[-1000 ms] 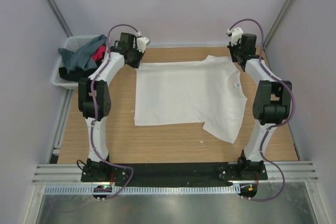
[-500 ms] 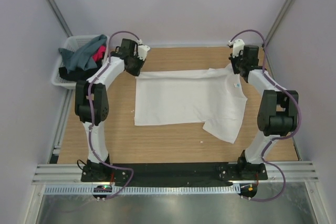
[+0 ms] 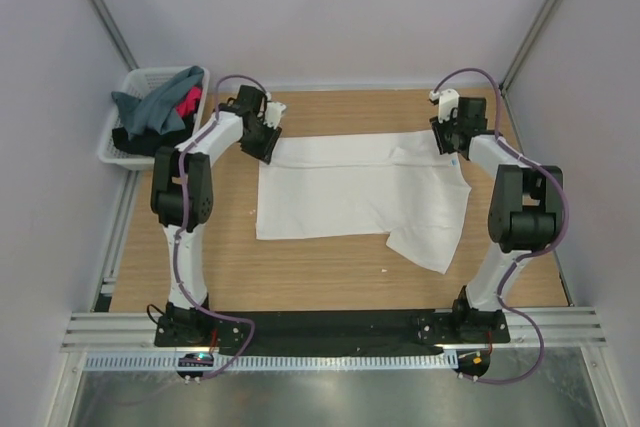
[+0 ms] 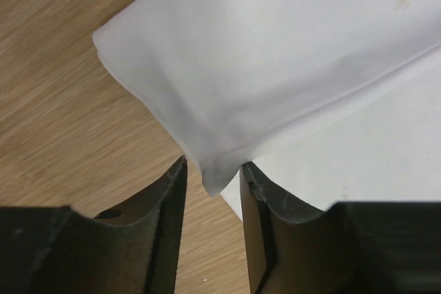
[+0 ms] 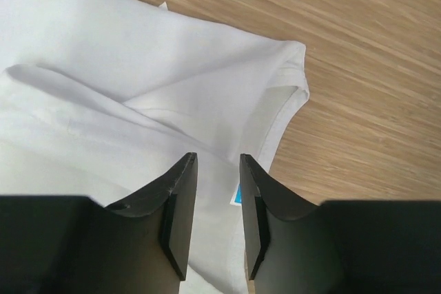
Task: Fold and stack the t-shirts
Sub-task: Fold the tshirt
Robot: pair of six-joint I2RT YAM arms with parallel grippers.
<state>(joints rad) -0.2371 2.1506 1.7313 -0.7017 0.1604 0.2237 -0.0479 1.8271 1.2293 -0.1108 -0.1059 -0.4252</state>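
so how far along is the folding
Done: the white t-shirt has its far edge folded over once. In hand: left gripper and right gripper sit open at that fold's two corners. Left: its near sleeve sticks out unfolded, and the other t-shirts lie heaped in the basket, none stacked.

Bright even light, soft shadows, sharp focus

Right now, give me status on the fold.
Left gripper open at folded corner of white t-shirt. Right gripper open above it. Far edge folded over. Nothing blocking.
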